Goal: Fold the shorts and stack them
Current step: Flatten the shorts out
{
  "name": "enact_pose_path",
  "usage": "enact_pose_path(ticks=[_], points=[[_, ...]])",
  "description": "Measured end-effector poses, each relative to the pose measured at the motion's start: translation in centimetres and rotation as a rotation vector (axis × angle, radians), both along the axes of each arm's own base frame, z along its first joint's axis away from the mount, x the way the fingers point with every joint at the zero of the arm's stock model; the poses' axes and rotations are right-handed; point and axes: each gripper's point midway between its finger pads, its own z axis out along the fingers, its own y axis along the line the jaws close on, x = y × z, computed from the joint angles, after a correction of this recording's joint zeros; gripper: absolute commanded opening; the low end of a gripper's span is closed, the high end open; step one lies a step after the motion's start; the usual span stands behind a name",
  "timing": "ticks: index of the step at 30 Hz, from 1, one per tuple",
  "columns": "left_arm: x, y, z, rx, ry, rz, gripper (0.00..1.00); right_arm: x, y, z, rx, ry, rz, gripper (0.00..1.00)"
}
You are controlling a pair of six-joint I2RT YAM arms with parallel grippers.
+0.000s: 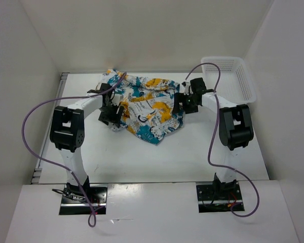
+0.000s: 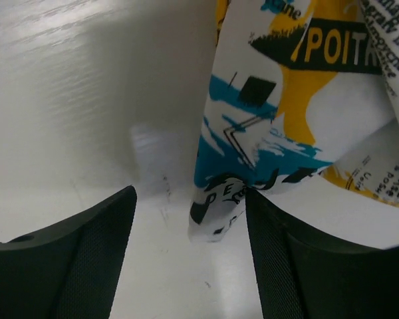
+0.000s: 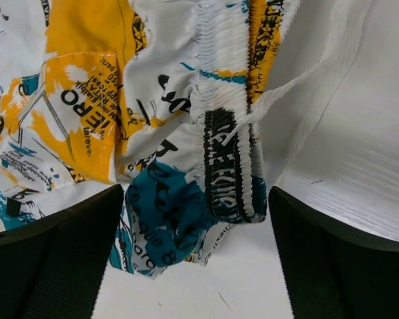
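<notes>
Our left gripper (image 2: 189,209) has its jaws spread. A printed corner of the shorts (image 2: 253,126) hangs down between them, brushing one finger but not pinched. Our right gripper (image 3: 196,203) is spread wide too, with the gathered elastic edge of the same garment bunched in the gap. From above we see the shorts lying crumpled on the white table (image 1: 157,157), between both arms and toward the far side. The white mesh basket (image 1: 233,76) stands apart at the far right.
</notes>
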Motion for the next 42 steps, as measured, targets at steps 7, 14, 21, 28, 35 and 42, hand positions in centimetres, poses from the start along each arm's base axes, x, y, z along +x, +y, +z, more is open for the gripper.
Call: enact_pose_path(ticks=[7,14,21,28,35,42], points=[[1.3,-2.1,-1.2,-0.083,0.010,-0.034,0.19,0.6,0.3,-0.8,0.019,0.021,-0.043,0.12],[4.2,-0.5,2.0,-0.107,-0.049,0.019,0.04,1.1,0.2,1.2,0.004,-0.053,0.047,0.00],[14.0,7.7,17.2,0.012,-0.500,0.199,0.14,-4.2,1.6,4.2,0.115,-0.052,0.218,0.00],[18.8,-2.8,21.4,0.020,-0.679,0.048,0.49,-6.4,4.5,5.3,0.227,-0.006,0.282,0.00],[17.6,-14.0,8.8,0.046,-0.448,-0.160,1.00,-6.3,4.6,5.3,0.225,0.009,0.251,0.00],[16.8,-7.6,15.3,0.044,-0.503,-0.056,1.00,-5.3,4.1,5.5,0.189,-0.019,0.216,0.00]])
